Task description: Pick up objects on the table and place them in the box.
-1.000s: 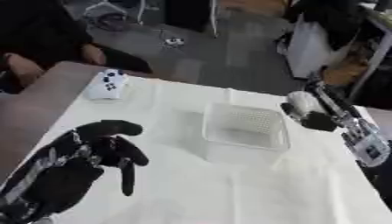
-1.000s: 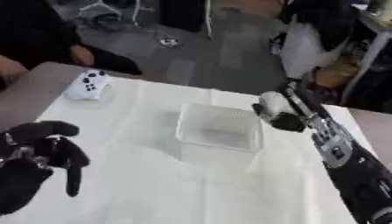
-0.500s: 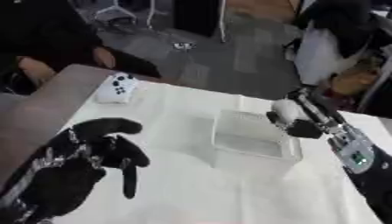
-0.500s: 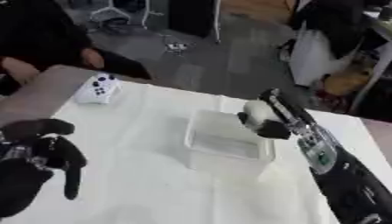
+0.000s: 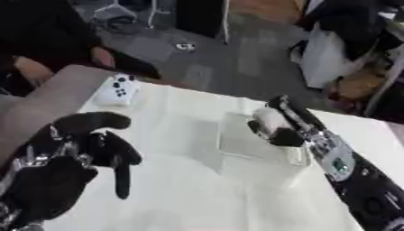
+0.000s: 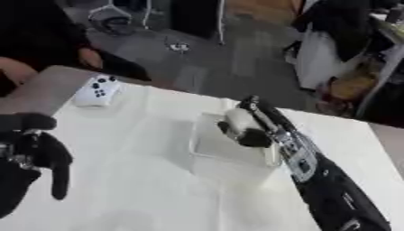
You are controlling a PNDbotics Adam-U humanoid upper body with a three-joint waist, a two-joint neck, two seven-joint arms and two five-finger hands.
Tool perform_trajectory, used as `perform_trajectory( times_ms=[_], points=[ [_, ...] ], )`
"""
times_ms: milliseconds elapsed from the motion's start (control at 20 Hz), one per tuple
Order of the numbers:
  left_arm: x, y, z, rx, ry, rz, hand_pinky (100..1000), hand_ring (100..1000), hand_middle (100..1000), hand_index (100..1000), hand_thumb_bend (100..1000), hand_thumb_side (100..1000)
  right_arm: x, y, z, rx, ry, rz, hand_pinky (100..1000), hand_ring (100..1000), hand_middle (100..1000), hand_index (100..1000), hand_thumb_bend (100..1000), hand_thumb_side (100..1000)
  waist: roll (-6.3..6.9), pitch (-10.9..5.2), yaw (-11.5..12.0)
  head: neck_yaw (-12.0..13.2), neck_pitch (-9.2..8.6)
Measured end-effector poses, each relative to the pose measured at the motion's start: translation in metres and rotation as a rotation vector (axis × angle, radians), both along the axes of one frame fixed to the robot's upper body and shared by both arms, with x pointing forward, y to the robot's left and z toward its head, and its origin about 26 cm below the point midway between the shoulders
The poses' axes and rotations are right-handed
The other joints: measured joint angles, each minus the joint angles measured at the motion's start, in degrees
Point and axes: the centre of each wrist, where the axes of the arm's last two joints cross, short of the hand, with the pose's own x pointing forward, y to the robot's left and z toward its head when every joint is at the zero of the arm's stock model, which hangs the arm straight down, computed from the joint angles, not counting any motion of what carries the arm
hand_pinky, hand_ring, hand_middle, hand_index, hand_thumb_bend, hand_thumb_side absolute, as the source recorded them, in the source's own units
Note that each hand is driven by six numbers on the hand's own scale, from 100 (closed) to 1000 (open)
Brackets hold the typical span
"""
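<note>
In the left eye view, our right hand (image 5: pixel 277 131) is curled around a pale rounded object (image 5: pixel 267 120) and holds it over the clear box (image 5: pixel 236 143) at mid-table. The box looks otherwise empty, so we judge this first placement is underway but not released. Our left hand (image 5: pixel 75 155) hangs idle at the near left, fingers relaxed and grasping nothing.

In the right eye view, a white game controller (image 6: pixel 96 90) lies at the far left of the white table (image 6: pixel 150 189), left to collect.
</note>
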Motion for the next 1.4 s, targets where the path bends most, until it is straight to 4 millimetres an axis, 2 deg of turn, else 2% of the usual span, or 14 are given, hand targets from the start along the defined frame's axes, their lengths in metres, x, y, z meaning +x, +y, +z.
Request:
perform_trajectory(
  times_ms=[400,750,800,900,1050,1100,1150,1400],
  points=[
    [0.0,-0.003,0.002,-0.007,-0.008,-0.015,394,719,848,914,567,842,-0.001,0.025,-0.01,0.105,-0.127,-0.049,100,100,221,302,339,512,0.23,0.77,0.7,-3.04,-0.01],
    [0.001,-0.004,0.005,-0.007,-0.016,-0.029,392,719,849,914,566,846,-0.001,0.028,-0.012,0.088,-0.198,-0.105,100,100,221,285,346,511,0.24,0.9,0.88,-4.13,-0.56],
    [0.001,-0.004,0.005,-0.008,-0.016,-0.032,392,719,849,914,566,846,-0.001,0.028,-0.012,0.085,-0.206,-0.112,100,100,221,288,347,511,0.24,1.01,0.88,-4.64,-0.88],
    [0.001,-0.006,0.006,-0.011,-0.02,-0.037,391,719,849,915,566,849,0.0,0.028,-0.009,0.075,-0.229,-0.123,100,100,227,221,314,515,0.35,1.3,0.93,-5.94,-1.39],
    [0.001,-0.008,0.007,-0.019,-0.023,-0.044,391,719,849,915,566,850,0.0,0.028,-0.001,0.057,-0.29,-0.148,100,100,230,196,301,513,0.74,1.97,1.24,-8.18,-2.53],
    [0.001,-0.008,0.008,-0.019,-0.027,-0.046,391,719,849,915,565,850,0.0,0.028,0.001,0.047,-0.317,-0.158,100,100,232,200,261,508,0.8,2.23,1.3,-8.85,-3.05],
    [0.002,-0.009,0.009,-0.021,-0.03,-0.05,390,719,849,915,566,851,0.0,0.028,0.005,0.037,-0.347,-0.169,100,100,230,193,297,516,0.82,2.47,1.37,-9.44,-3.48],
    [0.002,-0.012,0.009,-0.021,-0.033,-0.059,388,719,850,916,564,858,0.001,0.028,0.011,-0.011,-0.451,-0.213,100,100,232,193,294,517,0.92,3.22,1.5,-10.6,-5.0]
  ],
)
